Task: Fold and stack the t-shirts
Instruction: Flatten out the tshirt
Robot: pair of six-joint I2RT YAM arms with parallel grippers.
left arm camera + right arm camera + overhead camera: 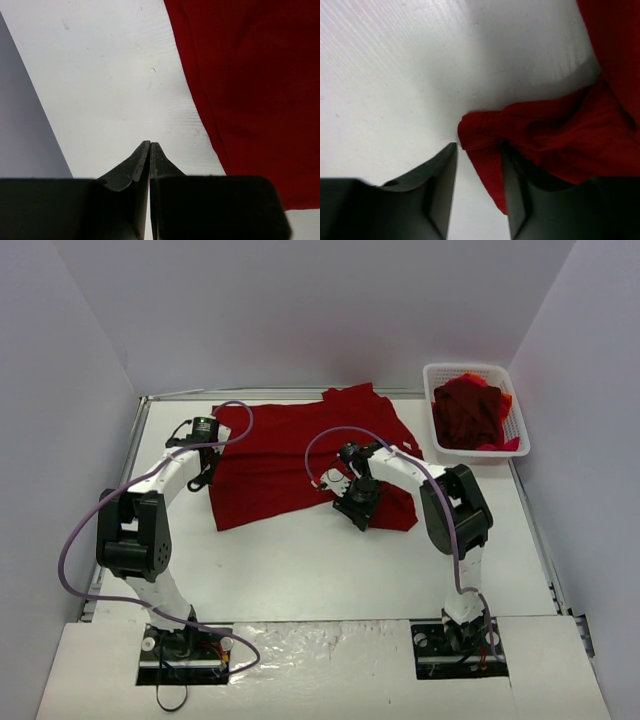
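The white table [300,570] is walled in on three sides by pale panels. The biggest thing on it is a dark red t-shirt [280,455], spread flat over the far half from near the left edge to right of the middle, its collar end toward the right. Next in size are the two arms, each trailing a lilac cable. The left arm [135,530] reaches along the left edge and the right arm [445,500] bends in toward the middle. A white mesh basket [470,367] stands in the far right corner, holding a heap of more t-shirts [468,412], dark red with brighter red-orange showing at the sides. The right gripper [358,512] is at the spread shirt's near edge. In its wrist view the right gripper [479,150] has its jaws parted around a bunched fold of the red cloth [560,135]. The fold lies against one finger with bare table showing beside the other, so the cloth is not clamped. The left gripper [203,478] hangs at the shirt's left edge. Its own camera shows the left gripper [150,145] with the jaws pressed together on nothing, over bare table just beside the cloth [260,90].
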